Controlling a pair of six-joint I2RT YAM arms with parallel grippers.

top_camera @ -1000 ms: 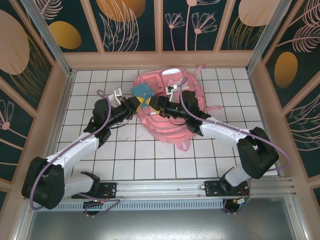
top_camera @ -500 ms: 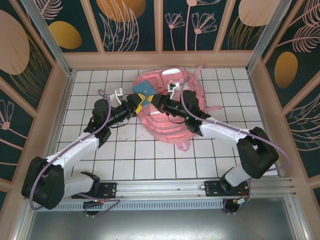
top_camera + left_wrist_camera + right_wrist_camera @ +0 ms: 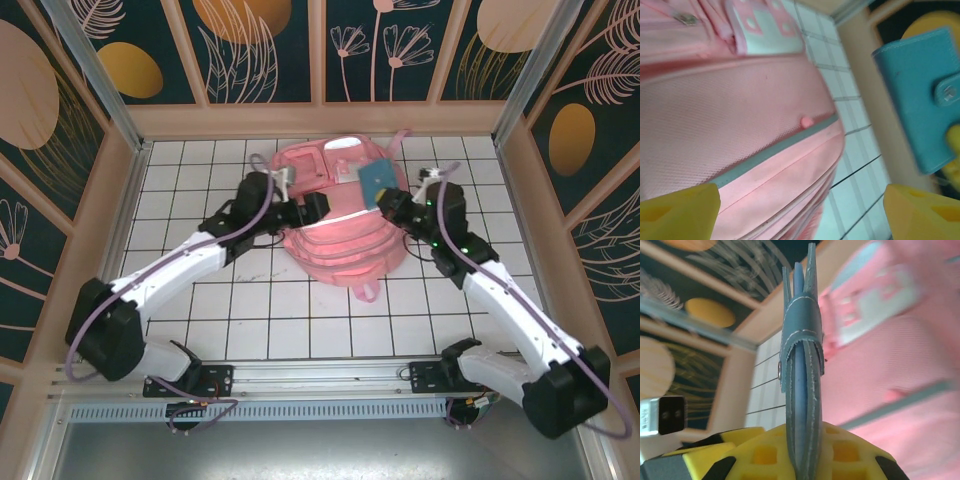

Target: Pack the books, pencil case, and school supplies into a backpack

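Notebook has been passed to right claw (image 3: 392, 203), clamped on its edge at 1 o'clock of backpack (image 3: 340, 235); left claw (image 3: 312, 207) spread, empty. Slippage is risked: grip seemingly shallow.

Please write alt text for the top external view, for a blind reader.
The right gripper holds a blue-teal notebook over the right side of a pink backpack on a white tiled table. The open left gripper hovers over the backpack's left side.
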